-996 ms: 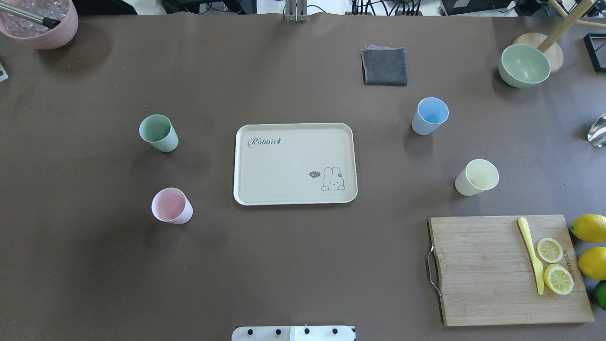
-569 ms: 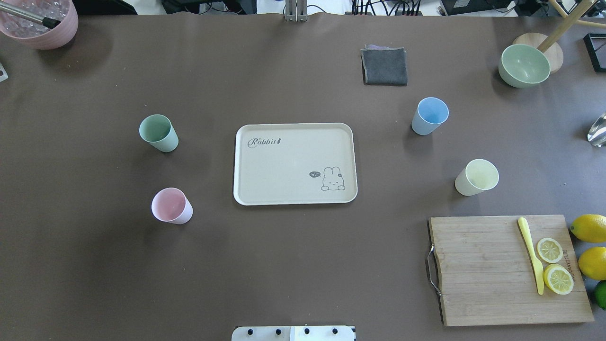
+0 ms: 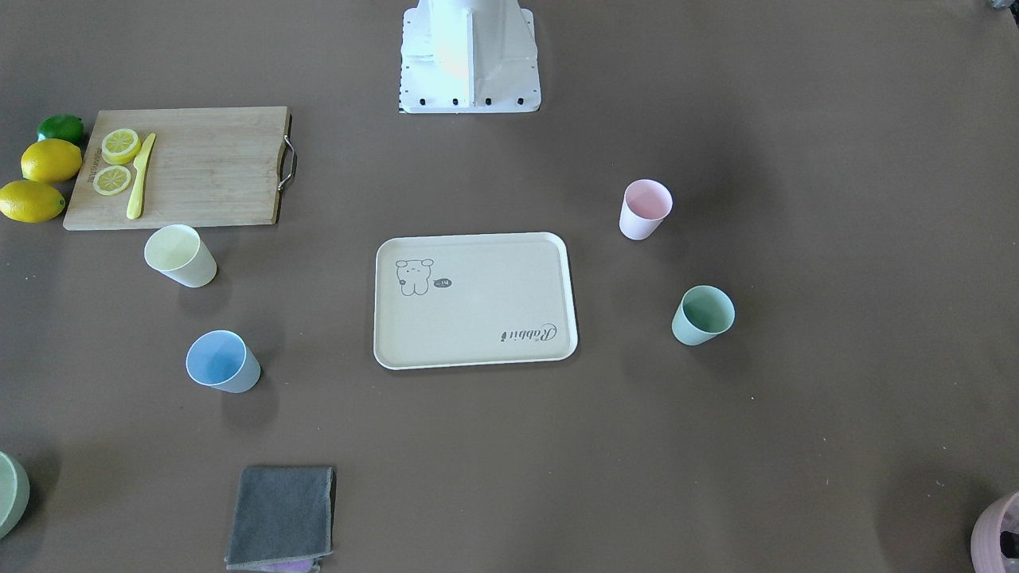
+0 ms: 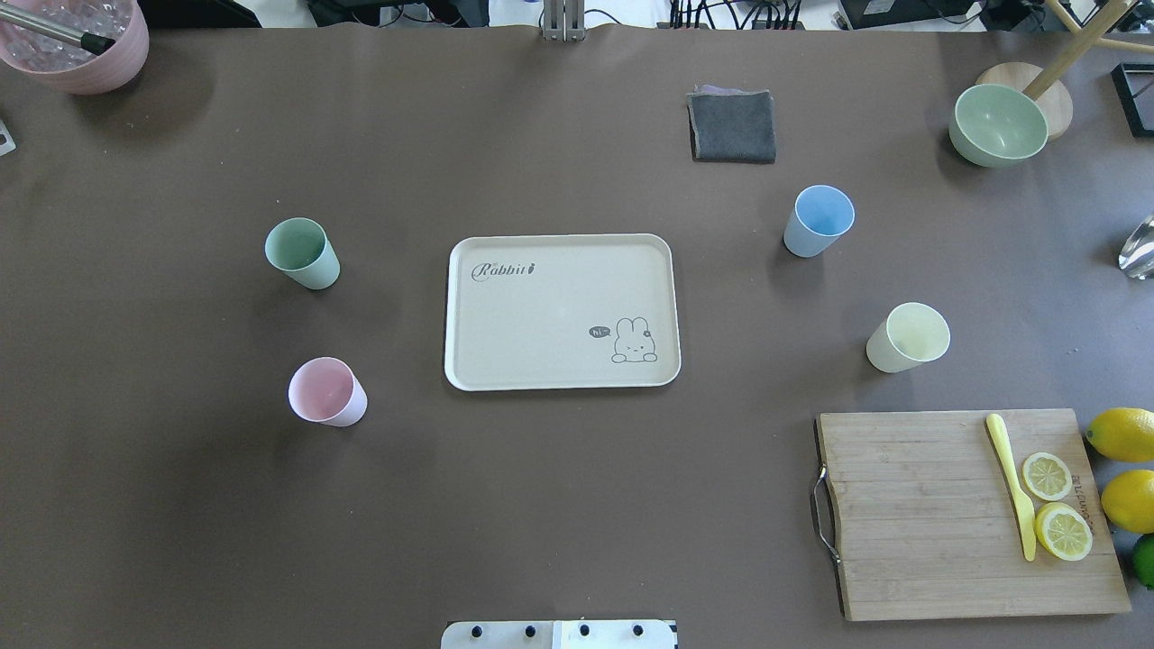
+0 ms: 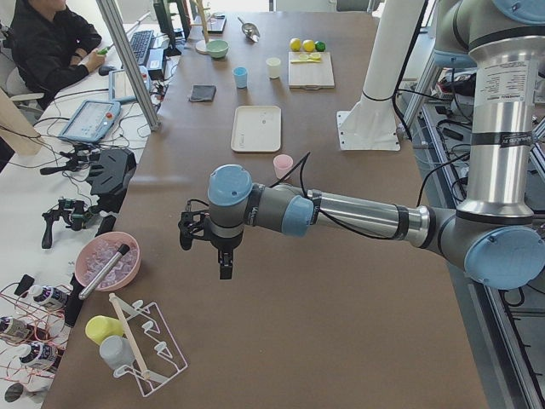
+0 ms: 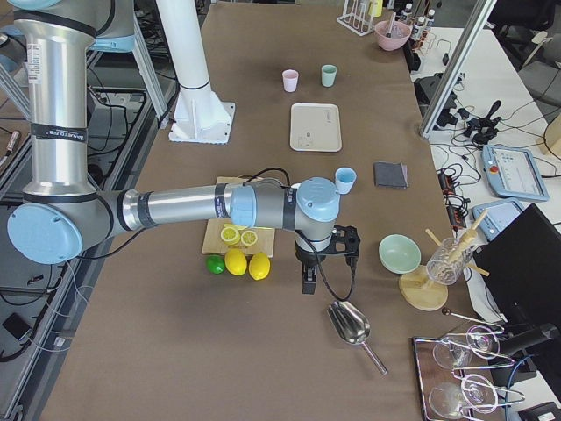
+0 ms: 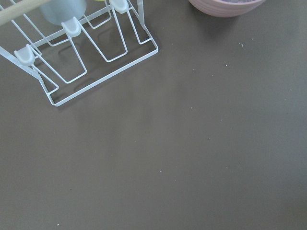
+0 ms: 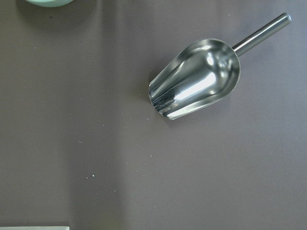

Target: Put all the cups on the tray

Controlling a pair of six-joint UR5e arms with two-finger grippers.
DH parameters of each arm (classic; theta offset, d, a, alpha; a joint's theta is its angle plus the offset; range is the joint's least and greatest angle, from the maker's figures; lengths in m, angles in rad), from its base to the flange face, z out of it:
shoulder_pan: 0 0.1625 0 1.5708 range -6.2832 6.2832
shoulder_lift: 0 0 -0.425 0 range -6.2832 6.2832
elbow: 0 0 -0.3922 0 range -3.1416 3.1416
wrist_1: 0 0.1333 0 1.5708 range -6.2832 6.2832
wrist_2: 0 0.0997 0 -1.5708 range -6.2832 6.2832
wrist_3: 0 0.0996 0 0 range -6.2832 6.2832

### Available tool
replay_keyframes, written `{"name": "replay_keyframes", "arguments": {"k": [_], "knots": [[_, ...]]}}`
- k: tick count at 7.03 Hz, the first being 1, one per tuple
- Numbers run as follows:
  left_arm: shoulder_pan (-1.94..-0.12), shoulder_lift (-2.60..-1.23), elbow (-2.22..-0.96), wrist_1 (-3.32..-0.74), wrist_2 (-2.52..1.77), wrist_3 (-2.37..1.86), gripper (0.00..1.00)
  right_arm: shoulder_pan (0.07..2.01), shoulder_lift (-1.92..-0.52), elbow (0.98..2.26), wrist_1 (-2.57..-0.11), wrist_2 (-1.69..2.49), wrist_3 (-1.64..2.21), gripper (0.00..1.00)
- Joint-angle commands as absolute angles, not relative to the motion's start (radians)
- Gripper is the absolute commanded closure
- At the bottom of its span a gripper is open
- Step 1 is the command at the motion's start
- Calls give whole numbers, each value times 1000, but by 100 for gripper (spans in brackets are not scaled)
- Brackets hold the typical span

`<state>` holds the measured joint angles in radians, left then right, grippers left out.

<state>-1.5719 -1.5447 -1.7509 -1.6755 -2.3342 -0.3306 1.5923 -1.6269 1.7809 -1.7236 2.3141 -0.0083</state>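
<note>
I am seeing mint cup (image 4: 302, 253), pink cup (image 4: 326, 391), blue cup (image 4: 819, 221), yellow cup (image 4: 908, 337) standing upright around cream tray (image 4: 541, 315); left gripper (image 5: 207, 239), right gripper (image 6: 326, 254): closure impossible to tell.

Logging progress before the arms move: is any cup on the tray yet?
No, the green cup, pink cup, blue cup and yellow cup all stand on the table beside the tray.
</note>
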Motion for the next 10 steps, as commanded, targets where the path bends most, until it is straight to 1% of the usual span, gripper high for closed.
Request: {"name": "replay_keyframes", "arguments": {"k": [1,3,5,10], "knots": [[-1571,-1545,-1752,-1675,-2336,-331,2,1592,-1621,1781,-1721,2336,-11,0],[-1571,-1545,-1755,-1677,-2336,-330,2,1592,-1617,1781,-1721,2352,-11,0],[-1533,-1546,-1753,-1680,-2338,-331,2,1594,-1624,1787,-1721,2358,-11,0],[-1529,-1548,-1741,-1681,-2336,-331,2,1592,-1626,1787,-1721,2356,-11,0]]}}
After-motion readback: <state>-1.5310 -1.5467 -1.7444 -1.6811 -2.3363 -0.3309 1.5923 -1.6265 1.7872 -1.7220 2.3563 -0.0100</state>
